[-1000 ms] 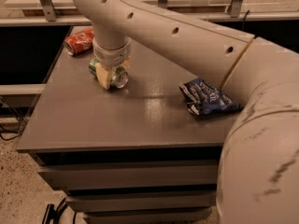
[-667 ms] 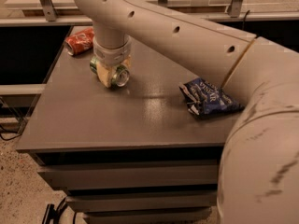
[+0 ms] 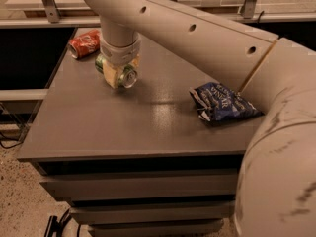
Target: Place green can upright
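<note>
The green can [image 3: 101,63] lies on its side on the grey table [image 3: 123,127], its silver end [image 3: 129,77] facing front right. My gripper [image 3: 117,73] comes straight down from the arm onto the can. Its pale fingers [image 3: 113,74] clasp the can's middle, shut on it. Only the can's green far end and silver near end show past the fingers.
A red soda can [image 3: 85,43] lies on its side at the table's back left corner, close behind the gripper. A crumpled blue chip bag [image 3: 222,102] lies at the right, partly under my arm. The table's left edge runs near the gripper.
</note>
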Controlling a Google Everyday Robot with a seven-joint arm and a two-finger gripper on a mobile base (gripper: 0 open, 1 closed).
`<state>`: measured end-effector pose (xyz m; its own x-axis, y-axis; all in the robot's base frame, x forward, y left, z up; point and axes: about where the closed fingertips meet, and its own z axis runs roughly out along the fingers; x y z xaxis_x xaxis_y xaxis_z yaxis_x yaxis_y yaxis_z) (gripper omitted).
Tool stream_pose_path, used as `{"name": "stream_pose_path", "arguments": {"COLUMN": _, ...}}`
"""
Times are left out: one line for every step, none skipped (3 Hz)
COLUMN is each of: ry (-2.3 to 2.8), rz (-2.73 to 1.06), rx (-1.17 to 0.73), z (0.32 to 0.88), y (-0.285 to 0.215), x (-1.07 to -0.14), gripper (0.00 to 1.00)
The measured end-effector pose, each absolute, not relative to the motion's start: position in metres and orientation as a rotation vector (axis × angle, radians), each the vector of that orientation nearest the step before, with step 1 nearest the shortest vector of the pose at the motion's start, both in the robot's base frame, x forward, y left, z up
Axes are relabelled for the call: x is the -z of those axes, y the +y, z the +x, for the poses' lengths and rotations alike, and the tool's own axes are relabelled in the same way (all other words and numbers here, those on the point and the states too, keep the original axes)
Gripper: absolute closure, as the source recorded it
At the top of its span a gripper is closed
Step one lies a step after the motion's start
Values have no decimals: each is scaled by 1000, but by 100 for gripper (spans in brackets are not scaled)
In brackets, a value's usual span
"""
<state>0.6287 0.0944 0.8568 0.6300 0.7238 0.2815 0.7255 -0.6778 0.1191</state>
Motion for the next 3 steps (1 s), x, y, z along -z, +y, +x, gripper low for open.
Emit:
{"name": "stream_pose_path", "arguments": {"ry": -1209, "rz": -2817, "rx": 481, "z": 626, "y": 95, "x": -866, "gripper": 100}}
{"name": "stream_pose_path", "arguments": {"ry": -1205, "rz": -2814, "rx": 481, "z": 626, "y": 95, "x": -867, "gripper": 100}}
{"name": "stream_pose_path", "arguments": {"ry": -1176, "rz": -2815, "rx": 489, "z": 628, "y": 96, "x": -865, "gripper": 100}}
